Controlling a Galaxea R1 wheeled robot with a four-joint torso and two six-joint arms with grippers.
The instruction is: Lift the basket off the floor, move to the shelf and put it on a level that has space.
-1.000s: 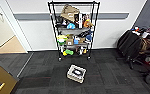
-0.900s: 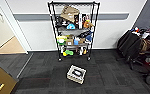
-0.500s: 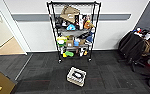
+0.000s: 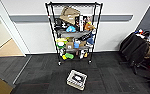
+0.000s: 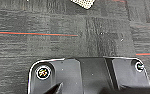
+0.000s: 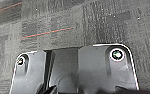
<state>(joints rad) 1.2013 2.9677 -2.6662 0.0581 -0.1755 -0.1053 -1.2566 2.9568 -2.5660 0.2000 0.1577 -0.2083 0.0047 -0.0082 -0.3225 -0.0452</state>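
Basket (image 4: 76,79) sits on the dark carpet floor (image 4: 36,75), near me and just right of centre, turned at an angle. Black wire shelf (image 4: 73,32) stands farther back against the white wall (image 4: 31,30), apart from the basket. Top level (image 4: 73,4) looks bare; lower tiers are cluttered. Dark chair (image 4: 136,50) far right. Wrist cams look down at carpet, a basket corner (image 5: 83,3) in the left one. I can't tell either gripper's state.

Dark chair (image 4: 137,51) draped with what looks like clothing at right; tan wood flooring (image 4: 8,48) at left.
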